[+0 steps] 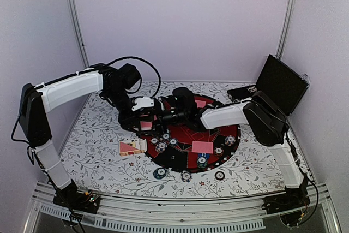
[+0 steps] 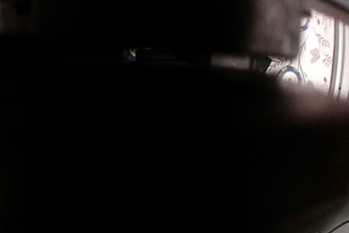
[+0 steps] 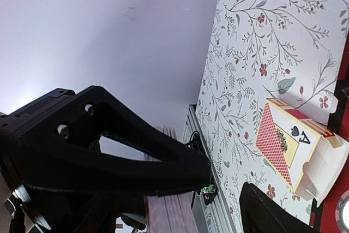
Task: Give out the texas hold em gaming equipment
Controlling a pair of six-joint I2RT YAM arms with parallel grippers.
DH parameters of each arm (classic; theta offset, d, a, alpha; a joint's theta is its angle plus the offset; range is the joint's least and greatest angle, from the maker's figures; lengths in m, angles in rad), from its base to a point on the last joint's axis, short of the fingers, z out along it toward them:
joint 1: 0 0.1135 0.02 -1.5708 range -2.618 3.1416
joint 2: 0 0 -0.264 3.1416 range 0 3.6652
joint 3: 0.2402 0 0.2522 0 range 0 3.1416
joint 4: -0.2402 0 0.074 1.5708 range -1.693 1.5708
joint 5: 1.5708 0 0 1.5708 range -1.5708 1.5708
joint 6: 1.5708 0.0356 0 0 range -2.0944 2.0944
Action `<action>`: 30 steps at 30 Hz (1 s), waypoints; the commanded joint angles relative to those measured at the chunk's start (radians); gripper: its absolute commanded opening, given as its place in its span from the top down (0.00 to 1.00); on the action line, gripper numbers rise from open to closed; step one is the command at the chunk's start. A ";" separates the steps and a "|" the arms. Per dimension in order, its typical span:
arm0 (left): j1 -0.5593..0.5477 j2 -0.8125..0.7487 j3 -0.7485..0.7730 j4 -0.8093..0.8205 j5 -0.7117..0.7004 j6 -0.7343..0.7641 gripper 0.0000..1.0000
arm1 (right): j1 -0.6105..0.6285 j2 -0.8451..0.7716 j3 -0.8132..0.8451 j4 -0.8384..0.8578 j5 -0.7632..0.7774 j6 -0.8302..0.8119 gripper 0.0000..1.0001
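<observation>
left end effector (image 1: 146, 122) clamped on the deck of cards (image 3: 169, 216) over the mat (image 1: 210, 135), right end effector (image 3: 226, 184) released; thin, slick stuff, I'd pinch a free edge.

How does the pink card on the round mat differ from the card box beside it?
The pink card lies on the round mat; the card box lies mostly on the floral cloth. The card is plain and thin; the box is thicker, printed with an ace of spades, open-ended. Both are rectangular and reddish.
</observation>
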 commanded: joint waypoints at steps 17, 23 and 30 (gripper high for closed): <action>-0.022 -0.020 0.025 0.004 0.010 -0.008 0.90 | -0.024 0.006 -0.080 0.052 0.040 0.064 0.31; -0.022 -0.015 0.028 0.004 0.008 -0.007 0.90 | -0.042 -0.049 -0.138 0.061 0.040 0.051 0.34; -0.022 -0.014 0.032 0.000 0.003 -0.006 0.90 | -0.059 -0.081 -0.174 0.064 0.031 0.038 0.37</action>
